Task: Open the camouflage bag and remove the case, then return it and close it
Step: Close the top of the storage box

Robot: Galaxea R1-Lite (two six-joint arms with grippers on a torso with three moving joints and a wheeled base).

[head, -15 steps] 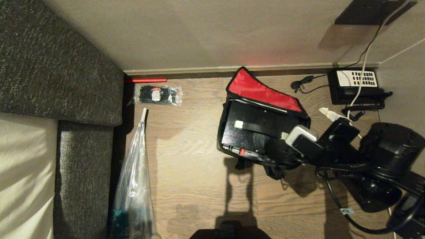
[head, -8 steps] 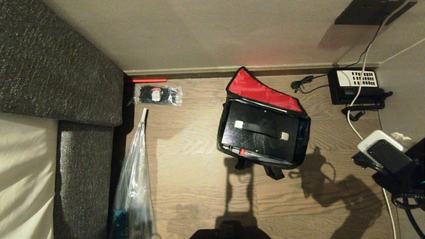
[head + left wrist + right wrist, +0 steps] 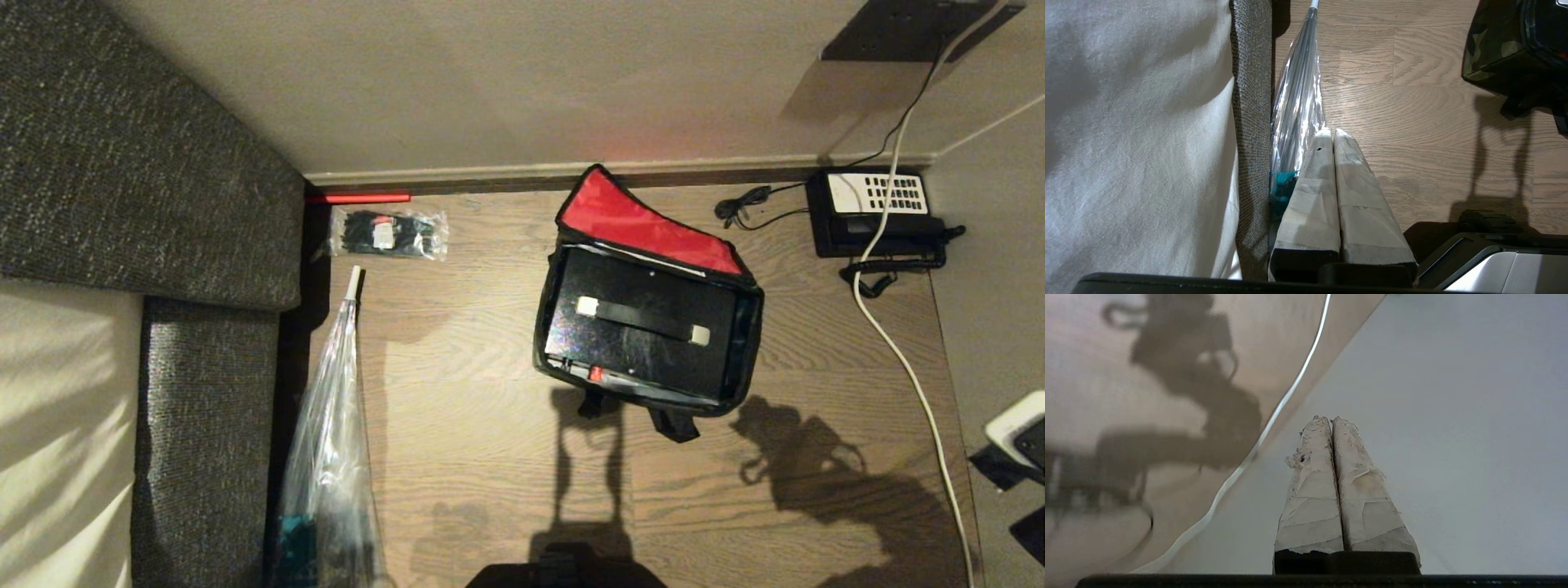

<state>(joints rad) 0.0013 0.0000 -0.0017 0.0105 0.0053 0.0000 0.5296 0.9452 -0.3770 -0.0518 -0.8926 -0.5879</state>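
Both pairs of jaws are pressed shut and hold nothing: the left gripper (image 3: 1333,136) hangs parked over the floor (image 3: 490,457) beside the sofa (image 3: 1251,81), and the right gripper (image 3: 1331,422) is off at the right edge, well apart from the bag (image 3: 739,343). Farther off, the bag lies open near the wall, red-lined lid up, with the case (image 3: 637,343) inside. Whether the case has been out yet I cannot tell; closing the lid is certainly left.

Wooden floor (image 3: 490,425) carries camouflage bag (image 3: 653,220), telephone (image 3: 873,214), tie packet (image 3: 390,233).
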